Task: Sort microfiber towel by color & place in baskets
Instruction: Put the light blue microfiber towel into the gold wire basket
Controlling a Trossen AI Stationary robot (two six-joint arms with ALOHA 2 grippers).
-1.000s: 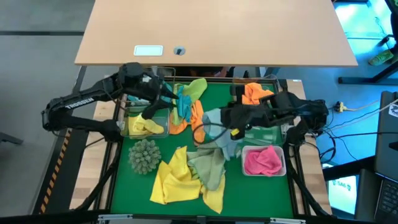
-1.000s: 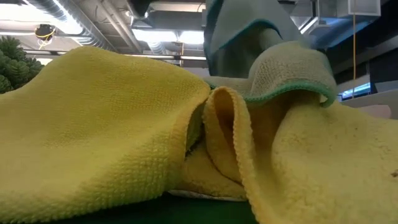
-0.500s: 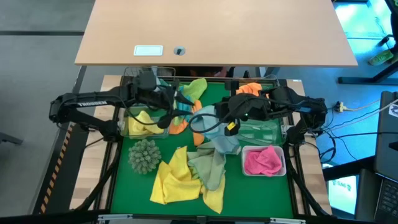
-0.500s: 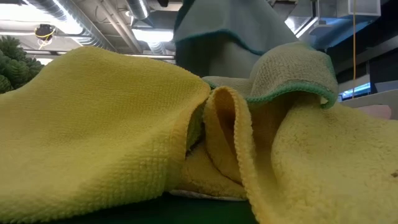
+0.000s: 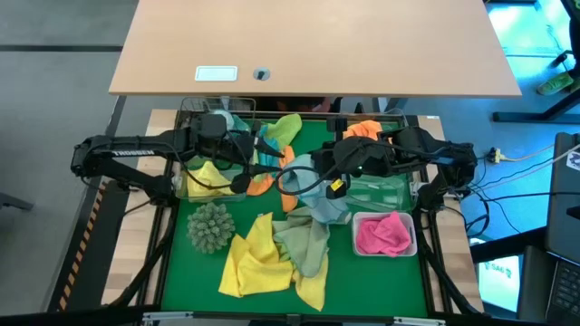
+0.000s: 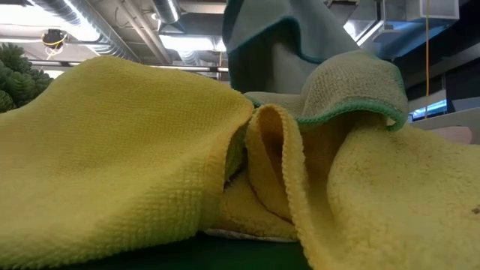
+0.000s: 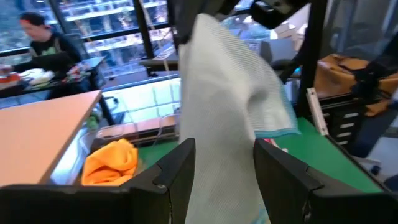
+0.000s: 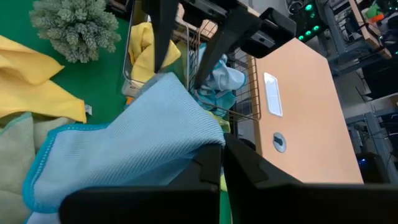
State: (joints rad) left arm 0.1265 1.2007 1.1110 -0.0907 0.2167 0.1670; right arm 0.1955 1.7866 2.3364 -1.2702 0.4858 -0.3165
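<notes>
My right gripper (image 5: 315, 154) is over the table's middle, shut on a light-blue towel (image 5: 315, 193) that shows large in the right wrist view (image 8: 124, 155) and hangs behind the pile in the low view (image 6: 289, 45). My left gripper (image 5: 258, 172) is open just to its left. In the left wrist view its fingers (image 7: 171, 180) stand on either side of the hanging towel (image 7: 230, 106); whether they touch it I cannot tell. Yellow towels (image 5: 261, 263) and a light-green towel (image 5: 306, 244) lie heaped on the green mat. My right gripper pinches the light-blue towel between its two fingers at an upper edge (image 8: 208, 148), coming at a slant from the table's right. The towel is lifted and drapes slack below the fingers, and its lower end (image 5: 328, 215) rests on the heap of towels.
A basket with a yellow towel (image 5: 207, 181) stands on the left, and one with light-blue towels (image 5: 243, 136) behind it. Clear (image 5: 379, 192) and pink-filled white (image 5: 385, 234) baskets stand on the right. A spiky ball (image 5: 210, 226) sits near left. Orange and green towels (image 5: 283, 136) lie at centre far.
My right gripper carried the light-blue towel toward the table's left and then held still. My left gripper swung from the left baskets toward the table's right and near side, up to the hanging towel, staying open.
</notes>
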